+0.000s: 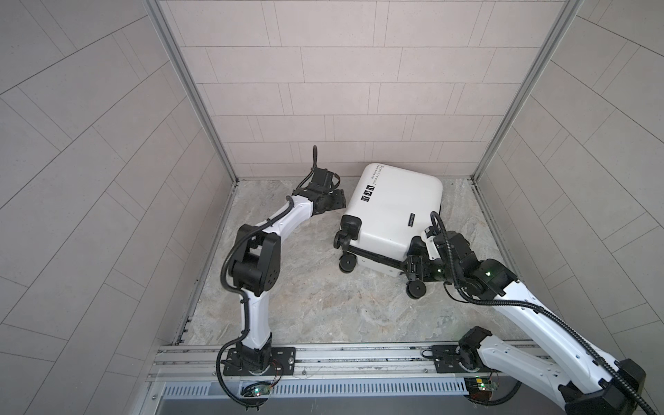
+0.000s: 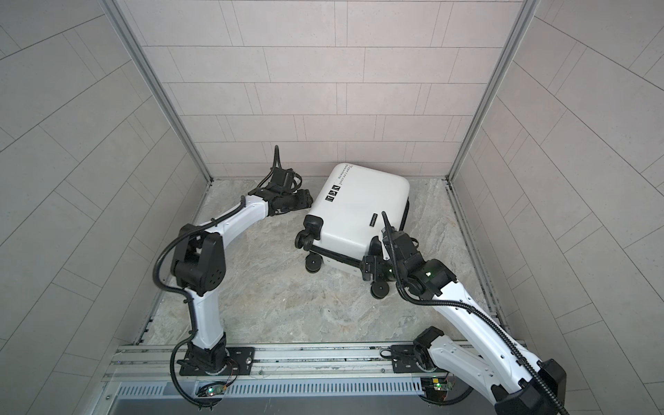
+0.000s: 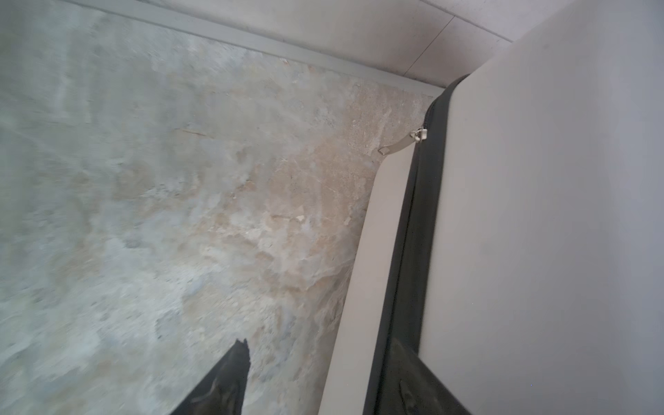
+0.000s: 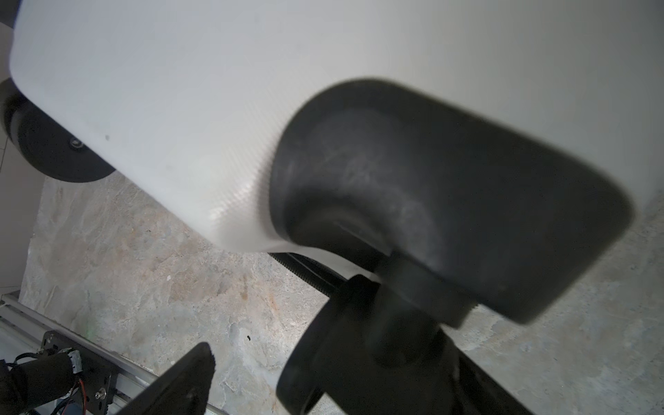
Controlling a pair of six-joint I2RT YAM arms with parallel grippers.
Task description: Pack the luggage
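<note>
The luggage (image 1: 391, 212) (image 2: 359, 212) is a small white hard-shell suitcase. It lies shut and skewed on the stone-patterned floor near the back wall, wheels toward the front. My left gripper (image 1: 332, 201) (image 2: 301, 203) is at its left side. In the left wrist view my left gripper (image 3: 323, 352) is open, and its jaws straddle the lower shell's edge beside the black zipper band (image 3: 413, 251) and a metal zipper pull (image 3: 418, 135). My right gripper (image 1: 413, 267) (image 2: 370, 267) is at the front right corner. Seen from the right wrist, this gripper (image 4: 334, 359) is open around a black wheel (image 4: 359, 359).
Tiled walls enclose the floor (image 1: 305, 294) on three sides, and the luggage's far corner is close to the back wall (image 1: 323, 107). An aluminium rail (image 1: 323, 359) carrying both arm bases runs along the front. Other wheels (image 1: 347, 265) (image 1: 416, 289) stick out toward the front.
</note>
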